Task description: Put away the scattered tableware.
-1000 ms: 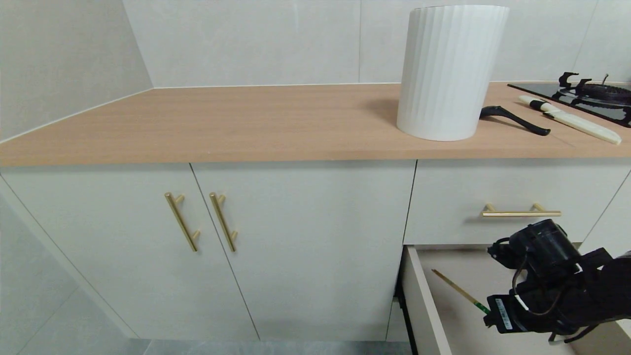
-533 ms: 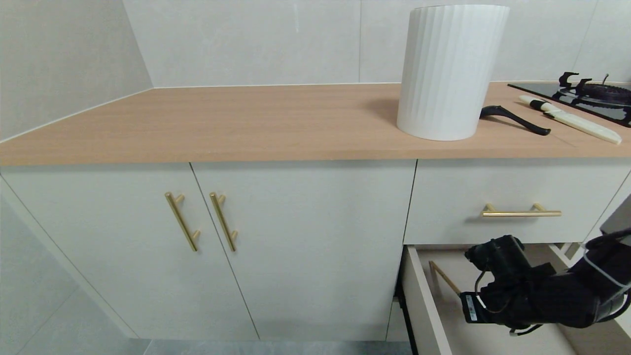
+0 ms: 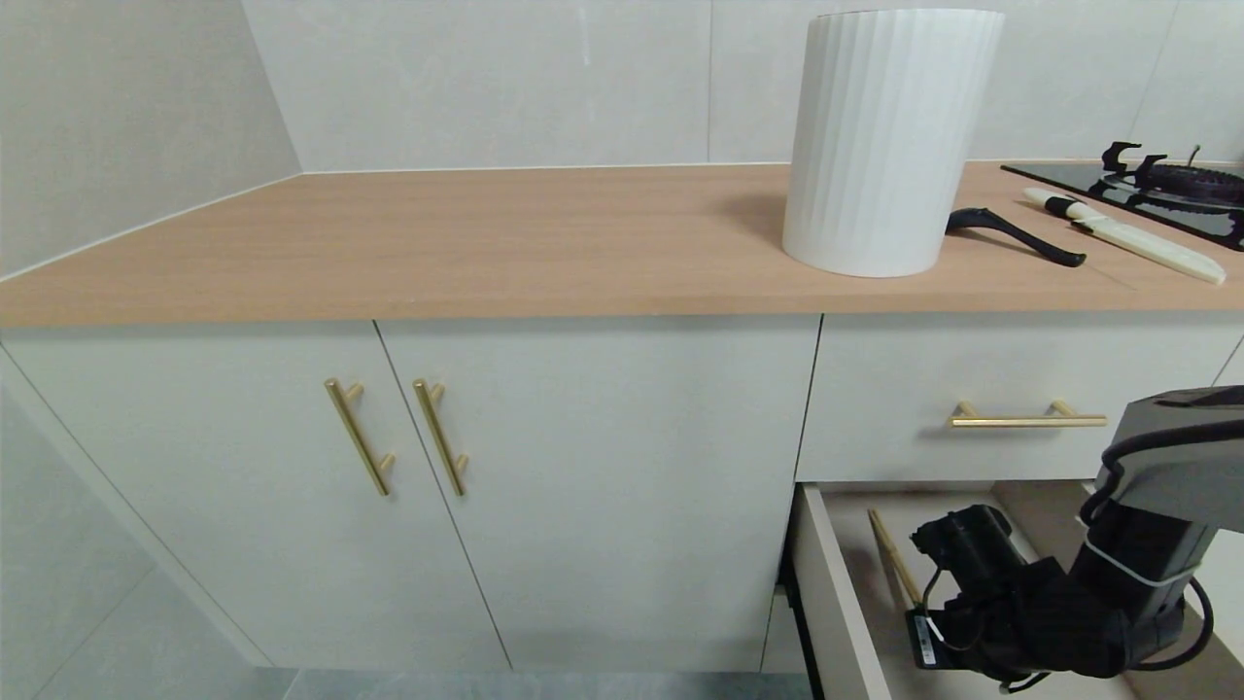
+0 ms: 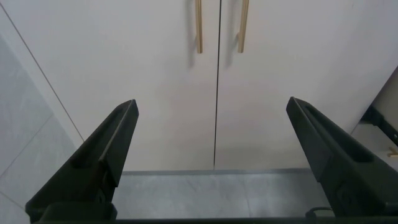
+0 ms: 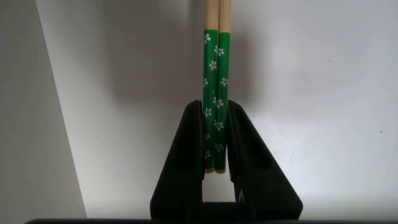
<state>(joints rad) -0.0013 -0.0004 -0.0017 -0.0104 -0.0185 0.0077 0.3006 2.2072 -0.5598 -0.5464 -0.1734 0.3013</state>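
Beige cabinets (image 3: 583,467) surround the open drawer (image 3: 828,569) at lower right; our right gripper (image 5: 216,115), clenched on the chopsticks (image 5: 216,68), should lay them flat inside before we let go.

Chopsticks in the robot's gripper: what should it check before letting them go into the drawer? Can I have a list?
1. Firm hold on the green flowered wooden chopsticks in the right gripper: ok.
2. Pale drawer pulled open: ok.
3. Chopsticks pointing inside the drawer, not across its wall: ok.
4. Chopsticks resting on the drawer floor: cannot tell.
5. Left gripper open and out of the way, facing the cupboard doors: ok.
6. Wooden countertop tidied: not ok; a white knife and a black-handled tool lie there.
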